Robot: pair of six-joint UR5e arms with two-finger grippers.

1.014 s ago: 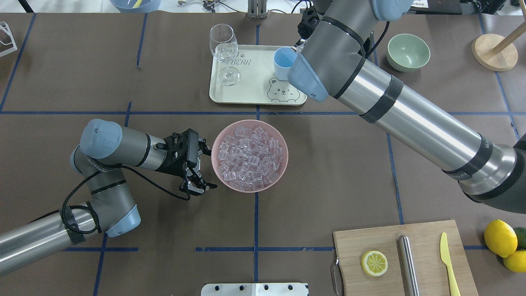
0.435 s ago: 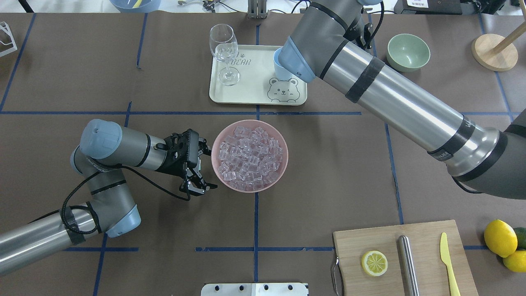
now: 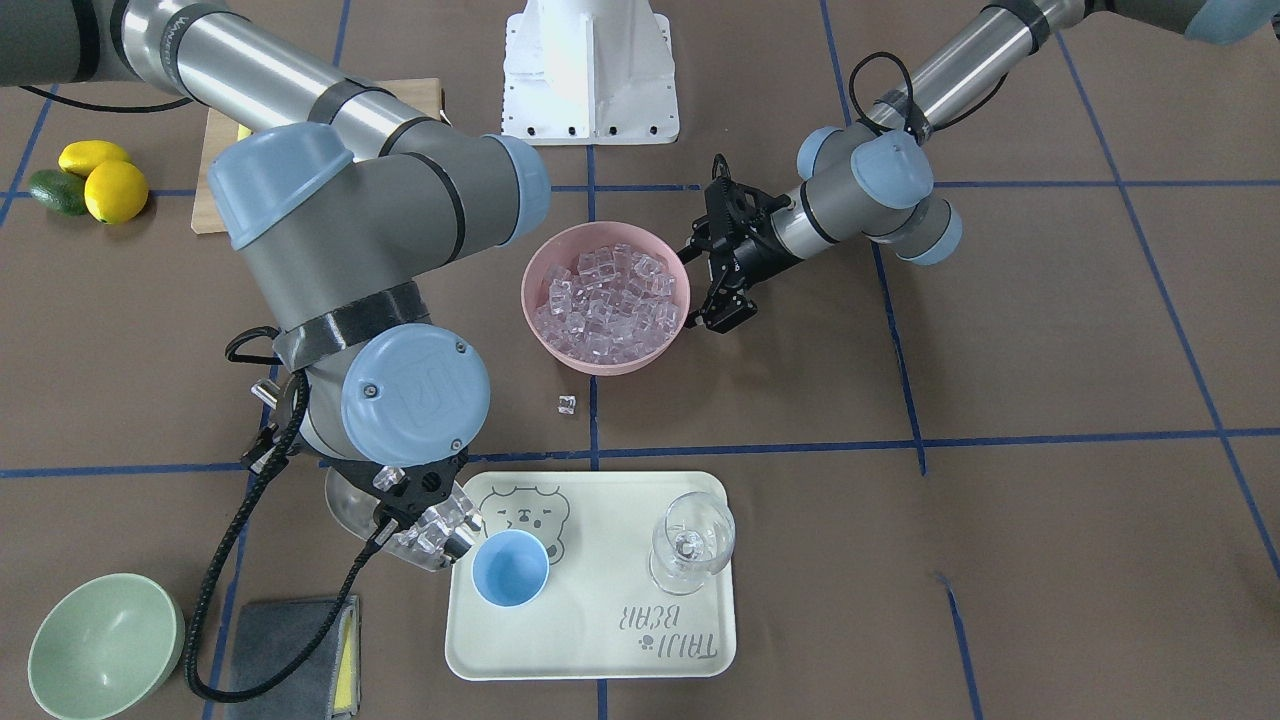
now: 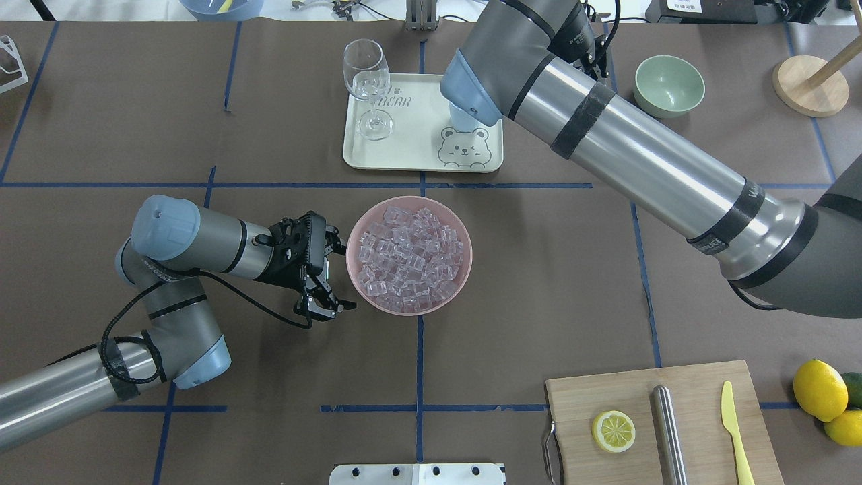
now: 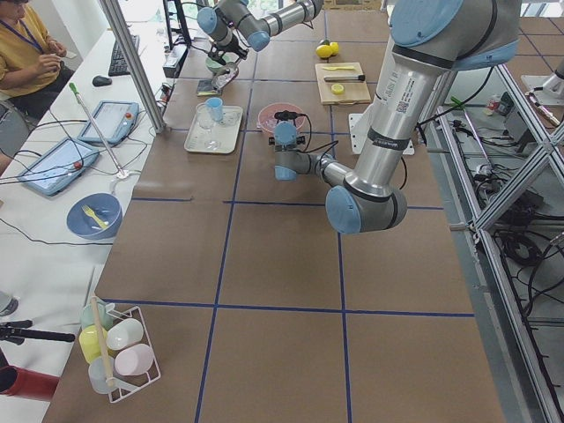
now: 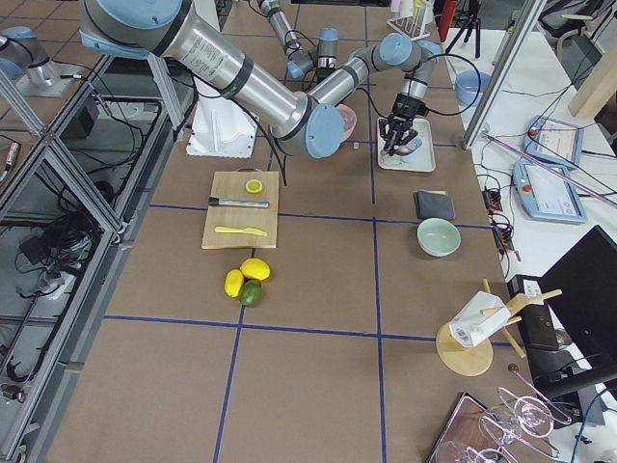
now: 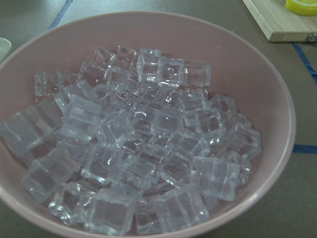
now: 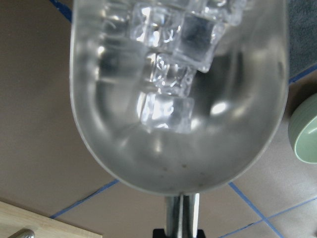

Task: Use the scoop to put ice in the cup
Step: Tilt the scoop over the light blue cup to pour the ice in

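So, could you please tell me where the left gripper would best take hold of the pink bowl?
Probably the rim of the pink bowl nearest the left gripper, coming from that side: it is too wide to span and full of ice, so pinch its thin wall.

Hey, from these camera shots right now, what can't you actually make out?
Right wrist view: the scoop fills the frame, so the cup is out of sight, and the right gripper barely shows at the bottom edge.
Overhead view: the right arm hides the scoop, the right gripper and most of the cup.
Both side views: the ice cubes are too small to tell apart.
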